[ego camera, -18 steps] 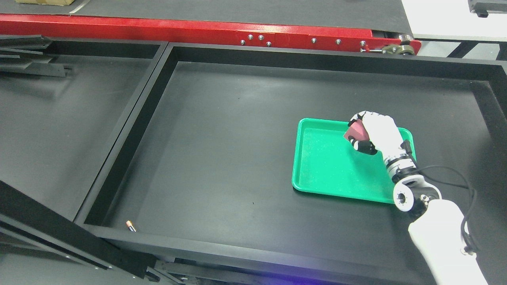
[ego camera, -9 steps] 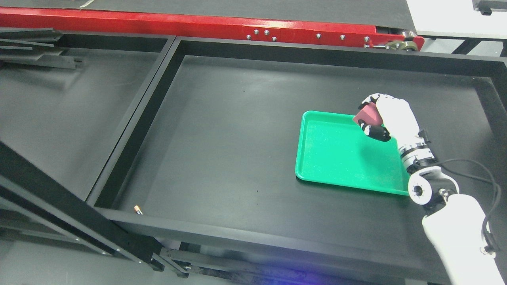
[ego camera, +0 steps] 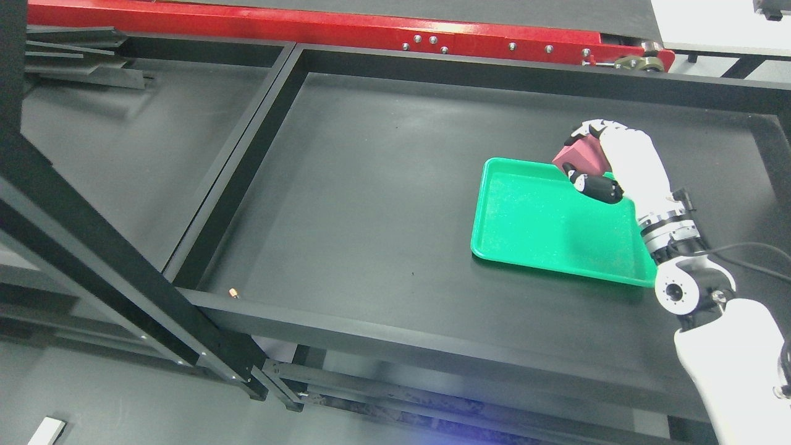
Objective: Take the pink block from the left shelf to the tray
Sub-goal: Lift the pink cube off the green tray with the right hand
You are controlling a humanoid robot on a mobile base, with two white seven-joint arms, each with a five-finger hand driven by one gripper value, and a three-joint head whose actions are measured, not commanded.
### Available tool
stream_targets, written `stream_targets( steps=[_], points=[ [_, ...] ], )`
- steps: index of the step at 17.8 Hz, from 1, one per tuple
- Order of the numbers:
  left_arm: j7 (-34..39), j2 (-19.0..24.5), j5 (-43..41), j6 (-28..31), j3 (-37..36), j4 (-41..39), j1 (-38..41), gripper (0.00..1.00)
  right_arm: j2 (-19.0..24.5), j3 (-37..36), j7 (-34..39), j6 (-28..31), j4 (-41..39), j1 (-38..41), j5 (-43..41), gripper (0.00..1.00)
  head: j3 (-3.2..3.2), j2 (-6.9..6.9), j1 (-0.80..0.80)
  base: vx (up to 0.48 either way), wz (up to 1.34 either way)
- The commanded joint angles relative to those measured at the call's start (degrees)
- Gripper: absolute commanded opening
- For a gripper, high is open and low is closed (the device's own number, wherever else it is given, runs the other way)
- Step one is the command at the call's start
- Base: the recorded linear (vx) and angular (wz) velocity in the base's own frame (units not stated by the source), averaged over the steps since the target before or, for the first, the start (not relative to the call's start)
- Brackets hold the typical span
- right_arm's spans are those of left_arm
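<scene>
My right hand (ego camera: 590, 164), white with black fingertips, is shut on the pink block (ego camera: 582, 158). The hand and block hover over the far right corner of the green tray (ego camera: 544, 225), which lies on the black shelf floor. The right arm comes up from the lower right corner. The tray holds nothing else. My left arm is out of the picture.
The tray sits in a large black-walled shelf bay (ego camera: 383, 62). A second bay (ego camera: 123, 142) lies to the left behind a black divider. A black diagonal strut (ego camera: 105, 259) crosses the lower left. A red beam (ego camera: 309, 28) runs along the back. A small battery-like item (ego camera: 233, 292) lies at the front edge.
The whole picture has shifted, so the camera moved. The right hand keeps its hold on the pink block and has risen higher above the tray.
</scene>
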Motion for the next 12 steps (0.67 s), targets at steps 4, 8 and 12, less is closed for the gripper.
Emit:
stream_targets(
  steps=[4,8,12],
  points=[
    [0.0,1.0,0.0,0.0,0.0,-1.0,0.0,1.00,-0.5,-4.3,-9.3,-2.8,-8.2,5.0,-4.3,0.04,0.00,0.00,0.00,-0.071,-0.01],
    [0.0,1.0,0.0,0.1,0.0,-1.0,0.0,1.00,-0.2,-4.1,-9.3,-3.1,-10.0,7.7,-4.4,0.04,0.00,0.00,0.00,-0.069,-0.16],
    [0.0,1.0,0.0,0.0,0.0,-1.0,0.0,1.00,-0.2,-4.1,-9.3,-3.8,-10.4,8.2,-4.4,0.04,0.00,0.00,0.00,-0.095,-0.12]
  ],
)
